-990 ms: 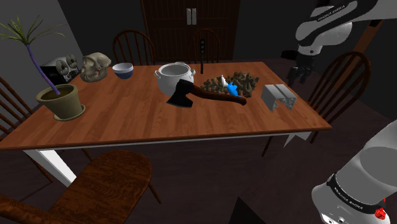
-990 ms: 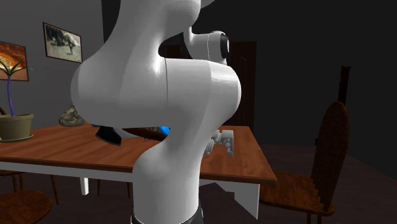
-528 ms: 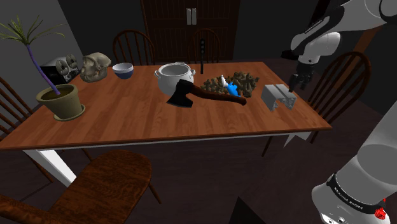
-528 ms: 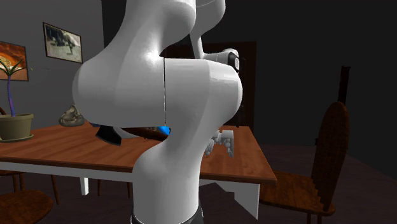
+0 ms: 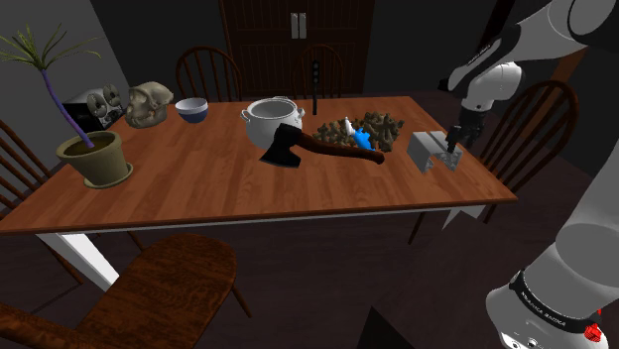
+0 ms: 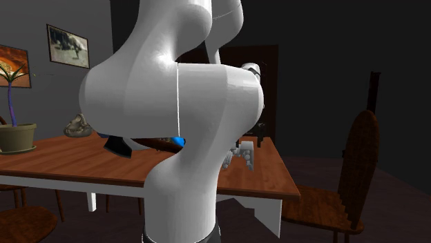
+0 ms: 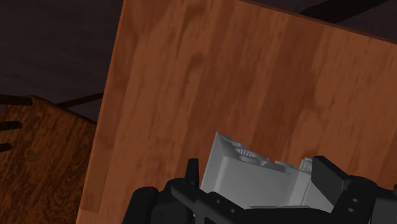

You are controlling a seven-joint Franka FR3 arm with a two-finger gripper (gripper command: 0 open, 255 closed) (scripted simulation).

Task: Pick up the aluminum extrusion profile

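Pincer [image 7: 257, 164] stands open, its fingers straddling the pale grey extrusion profile [image 7: 245, 184] without clasping it, apparently lined up across its width so that closing would catch both flanks. That profile lies flat on the tabletop [image 5: 198, 183], apart from the hatchet [image 5: 286, 147], beyond its handle end.

We lose the near end of the extrusion profile [image 7: 232, 172] beneath the pincer [image 7: 256, 168] in the wrist view; the arm [image 6: 173, 103] hides much of the worktop [image 6: 69, 162] in the second exterior view.

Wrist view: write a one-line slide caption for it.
Open black tool straddling the grey metal profile lying on the wooden table.
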